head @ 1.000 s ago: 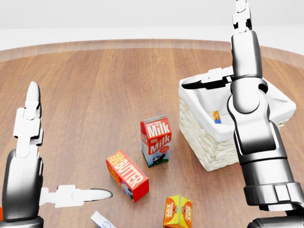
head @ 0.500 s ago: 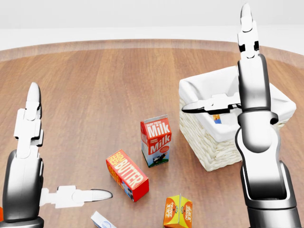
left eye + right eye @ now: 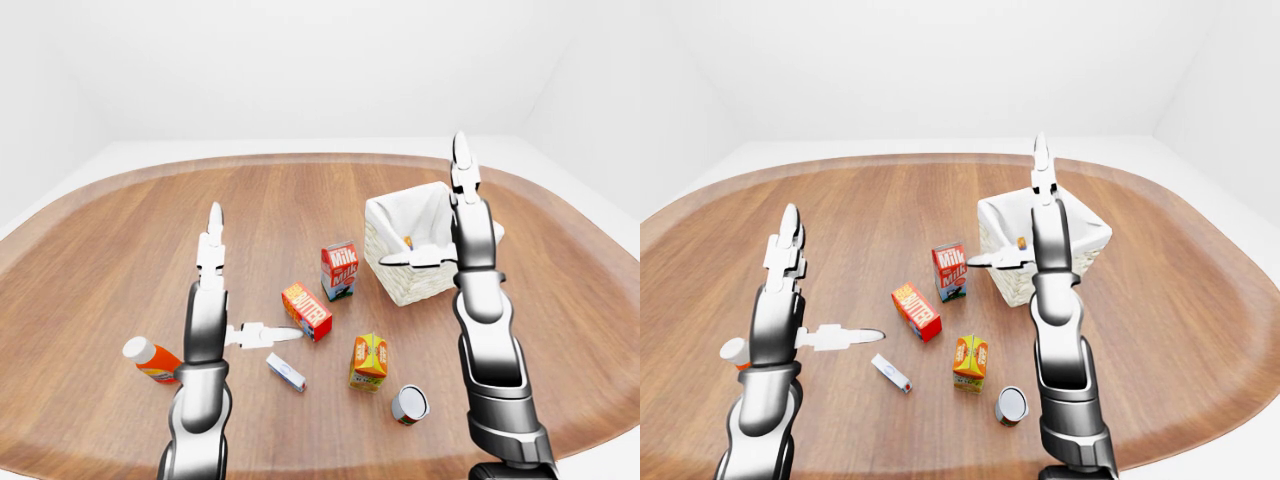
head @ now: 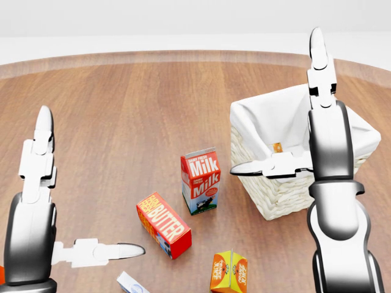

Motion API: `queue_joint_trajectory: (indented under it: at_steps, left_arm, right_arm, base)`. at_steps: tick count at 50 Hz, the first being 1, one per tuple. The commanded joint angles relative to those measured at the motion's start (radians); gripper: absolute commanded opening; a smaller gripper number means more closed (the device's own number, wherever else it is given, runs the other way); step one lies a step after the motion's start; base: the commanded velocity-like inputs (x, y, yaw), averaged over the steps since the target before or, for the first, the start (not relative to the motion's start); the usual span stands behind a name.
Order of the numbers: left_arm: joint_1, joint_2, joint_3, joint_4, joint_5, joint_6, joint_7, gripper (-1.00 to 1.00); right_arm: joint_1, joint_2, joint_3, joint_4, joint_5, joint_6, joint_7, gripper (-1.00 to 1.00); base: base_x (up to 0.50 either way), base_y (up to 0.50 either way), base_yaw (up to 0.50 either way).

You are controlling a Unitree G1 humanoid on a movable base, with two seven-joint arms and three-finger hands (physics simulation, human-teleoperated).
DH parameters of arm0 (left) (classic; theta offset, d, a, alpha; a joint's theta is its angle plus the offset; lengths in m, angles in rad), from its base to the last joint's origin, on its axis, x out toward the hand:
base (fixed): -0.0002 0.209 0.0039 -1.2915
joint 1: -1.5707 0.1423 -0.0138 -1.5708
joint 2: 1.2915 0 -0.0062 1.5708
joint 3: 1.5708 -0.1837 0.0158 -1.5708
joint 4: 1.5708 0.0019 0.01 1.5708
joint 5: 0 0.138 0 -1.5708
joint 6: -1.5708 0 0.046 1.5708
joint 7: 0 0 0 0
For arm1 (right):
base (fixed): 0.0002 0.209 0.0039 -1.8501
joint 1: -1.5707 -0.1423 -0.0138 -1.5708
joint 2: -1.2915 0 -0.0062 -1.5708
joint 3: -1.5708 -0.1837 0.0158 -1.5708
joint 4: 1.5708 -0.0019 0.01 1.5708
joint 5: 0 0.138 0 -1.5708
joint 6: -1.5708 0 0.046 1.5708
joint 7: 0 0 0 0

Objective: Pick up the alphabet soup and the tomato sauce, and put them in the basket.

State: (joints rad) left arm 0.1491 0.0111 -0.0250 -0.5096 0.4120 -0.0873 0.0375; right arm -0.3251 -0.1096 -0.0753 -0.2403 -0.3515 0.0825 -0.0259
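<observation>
A small orange-labelled item (image 4: pixel 278 147), too small to identify, lies inside the white-lined wicker basket (image 4: pixel 269 195), while a silver-topped can (image 3: pixel 409 404) lies on the wooden table (image 3: pixel 120 260) near the orange juice carton (image 3: pixel 369 360). The right hand (image 4: pixel 305 131) is spread wide and empty at the basket's near rim. The left hand (image 4: pixel 58 226), also splayed and empty, hovers left of the butter box (image 4: pixel 163 224) and milk carton (image 4: pixel 200 180).

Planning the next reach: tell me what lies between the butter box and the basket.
In the head view, the milk carton stands upright between the butter box and the basket, apart from both. Otherwise only bare wooden table.
</observation>
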Motion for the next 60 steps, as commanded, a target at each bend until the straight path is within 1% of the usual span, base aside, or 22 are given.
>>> queue_joint_trajectory:
  at_steps: [1, 2, 3, 4, 6, 20, 28, 32, 33, 37, 43, 60]
  left_arm:
    - [0.001, -0.001, -0.001, -0.009, 0.003, 0.0, 0.0, 1.0]
    - [0.001, -0.001, -0.001, -0.009, 0.004, 0.0, 0.0, 1.0]
    - [0.001, -0.001, -0.001, -0.01, 0.004, 0.0, 0.0, 1.0]
    - [0.001, -0.001, 0.0, -0.008, 0.003, 0.0, 0.001, 1.0]
    - [0.001, 0.0, 0.0, -0.008, 0.003, 0.0, 0.001, 1.0]
    - [-0.002, 0.0, 0.003, 0.001, 0.0, 0.0, 0.005, 1.0]
    - [0.0, -0.001, 0.001, -0.003, 0.002, 0.0, 0.004, 1.0]
    - [0.002, -0.001, -0.001, -0.002, 0.003, 0.0, 0.005, 1.0]
    - [0.002, 0.0, -0.001, 0.0, 0.004, 0.0, 0.006, 1.0]
    - [0.002, 0.0, -0.002, -0.004, 0.005, 0.0, 0.005, 1.0]
    - [0.001, 0.0, -0.001, -0.003, 0.005, 0.0, 0.004, 1.0]
    - [0.001, -0.001, -0.002, -0.007, 0.006, 0.0, 0.0, 1.0]
  right_arm:
    - [0.088, 0.02, 0.002, -0.067, 0.012, -0.02, 0.013, 1.0]
    - [0.105, 0.023, 0.004, -0.077, 0.015, -0.035, 0.013, 1.0]
    - [0.106, 0.024, 0.003, -0.078, 0.014, -0.036, 0.013, 1.0]
    - [0.13, 0.03, 0.008, -0.089, 0.018, -0.052, 0.014, 1.0]
    - [0.144, 0.035, 0.012, -0.098, 0.017, -0.059, 0.016, 1.0]
    - [0.256, 0.066, 0.039, -0.223, 0.013, -0.076, 0.048, 1.0]
    - [0.35, 0.09, 0.079, -0.342, 0.006, -0.081, 0.072, 1.0]
    - [0.408, 0.096, 0.094, -0.389, 0.009, -0.102, 0.079, 1.0]
    - [0.42, 0.096, 0.098, -0.391, 0.008, -0.114, 0.078, 1.0]
    - [0.451, 0.097, 0.105, -0.391, 0.011, -0.144, 0.077, 1.0]
    - [0.469, 0.096, 0.103, -0.381, 0.016, -0.17, 0.075, 1.0]
    - [0.587, 0.096, 0.114, -0.352, 0.032, -0.17, 0.06, 1.0]
  base:
    - [0.0, 0.0, 0.0]
    - [0.0, 0.0, 0.0]
    - [0.0, 0.0, 0.0]
    - [0.0, 0.0, 0.0]
    - [0.0, 0.0, 0.0]
    - [0.0, 0.0, 0.0]
    - [0.0, 0.0, 0.0]
    - [0.0, 0.0, 0.0]
    - [0.0, 0.0, 0.0]
    - [0.0, 0.0, 0.0]
    - [0.0, 0.0, 0.0]
    - [0.0, 0.0, 0.0]
